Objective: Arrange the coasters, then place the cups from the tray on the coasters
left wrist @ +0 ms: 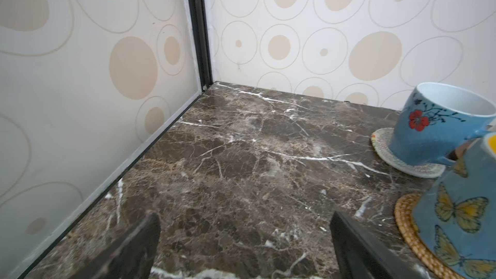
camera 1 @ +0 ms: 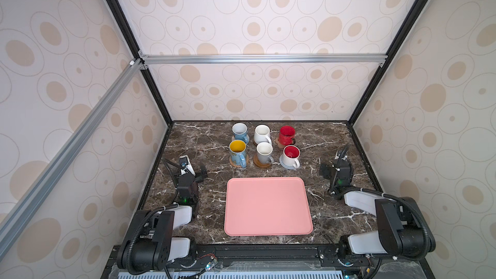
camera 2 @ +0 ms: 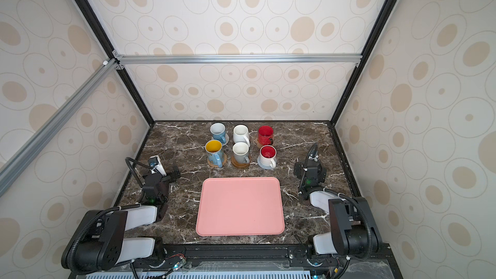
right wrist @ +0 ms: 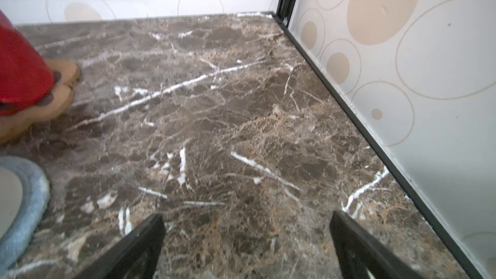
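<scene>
Currently, I read the scene as follows:
- I see the left gripper [left wrist: 244, 226] with its jaws spread fully apart and nothing between them. It sits over the tabletop [camera 1: 204, 140] near the left edge, apart from every cup.
- I see the right gripper [right wrist: 247, 224] in the same condition: jaws fully apart, gripping nothing. It sits near the right edge of the tabletop.
- The pink tray [camera 1: 268, 206] lies flat midway along the near edge, between the two arms.
- All six cups stand upright beyond the tray, in two rows of three toward the far edge.
- Far row, from the left edge side: the blue cup with white inside [camera 1: 239, 131], the far white cup [camera 1: 262, 133], the red cup [camera 1: 286, 134].
- Near row, same order: the blue cup with yellow inside [camera 1: 237, 152], the near white cup [camera 1: 264, 152], the white cup with red inside [camera 1: 291, 155].
- The blue cup with white inside rests on the grey-white woven coaster [left wrist: 383, 143].
- The blue cup with yellow inside rests on the tan rattan coaster [left wrist: 405, 224].
- The near white cup rests on a brown disc coaster [camera 1: 263, 165].
- The red cup rests on the paw-shaped coaster [right wrist: 61, 97].
- The white cup with red inside rests on the pale blue-grey coaster [right wrist: 29, 199].
- I cannot make out clearly what lies under the far white cup.
</scene>
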Robot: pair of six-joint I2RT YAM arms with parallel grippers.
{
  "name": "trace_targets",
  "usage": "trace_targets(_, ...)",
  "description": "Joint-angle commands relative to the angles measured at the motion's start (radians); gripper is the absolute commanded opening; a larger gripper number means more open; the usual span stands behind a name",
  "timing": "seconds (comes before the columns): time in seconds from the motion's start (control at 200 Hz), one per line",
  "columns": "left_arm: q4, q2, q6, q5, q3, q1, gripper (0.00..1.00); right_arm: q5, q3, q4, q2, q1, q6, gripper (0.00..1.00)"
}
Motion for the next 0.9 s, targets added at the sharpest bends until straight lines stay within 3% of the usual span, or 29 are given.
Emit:
trace_targets(0.0,-0.014,-0.005,0.016,0.048,0.009,0.018,1.00,-0.068,-0.035,0.137,0.018,-0.010,-0.008,1.00)
trace_targets(0.025,-0.011,-0.009,0.012,0.043,0.006,0.020,1.00,-0.078,-0.025,0.101,0.011,-0.013,-0.003,1.00)
trace_targets(0.095,-0.005,-0.016,0.005,0.042,-0.004,0.025,1.00,-0.080,-0.045,0.208,0.051,-0.013,-0.028,1.00)
trace_targets(0.175,-0.002,-0.017,0.003,0.048,-0.007,0.030,1.00,-0.148,-0.028,0.139,0.046,-0.013,-0.038,1.00)
trace_targets(0.26,-0.001,-0.017,0.003,0.051,-0.007,0.030,1.00,-0.178,-0.070,0.365,0.146,-0.011,-0.079,1.00)
trace_targets(0.325,0.003,-0.018,0.005,0.053,-0.008,0.031,1.00,-0.180,-0.034,0.177,0.083,-0.011,-0.053,1.00)
trace_targets(0.4,0.006,-0.022,0.003,0.050,-0.012,0.031,1.00,-0.179,-0.064,0.333,0.136,-0.010,-0.078,1.00)
trace_targets(0.48,0.010,-0.026,0.004,0.048,-0.016,0.032,1.00,-0.184,-0.035,0.195,0.091,-0.009,-0.063,1.00)
trace_targets(0.575,0.022,-0.034,0.004,0.052,-0.027,0.032,1.00,-0.184,-0.055,0.290,0.121,-0.009,-0.073,1.00)
trace_targets(0.675,0.032,-0.041,0.007,0.058,-0.035,0.032,1.00,-0.188,-0.037,0.210,0.096,-0.009,-0.067,1.00)
trace_targets(0.895,0.077,-0.048,0.061,0.149,-0.055,0.031,1.00,-0.188,-0.038,0.219,0.100,-0.010,-0.068,1.00)
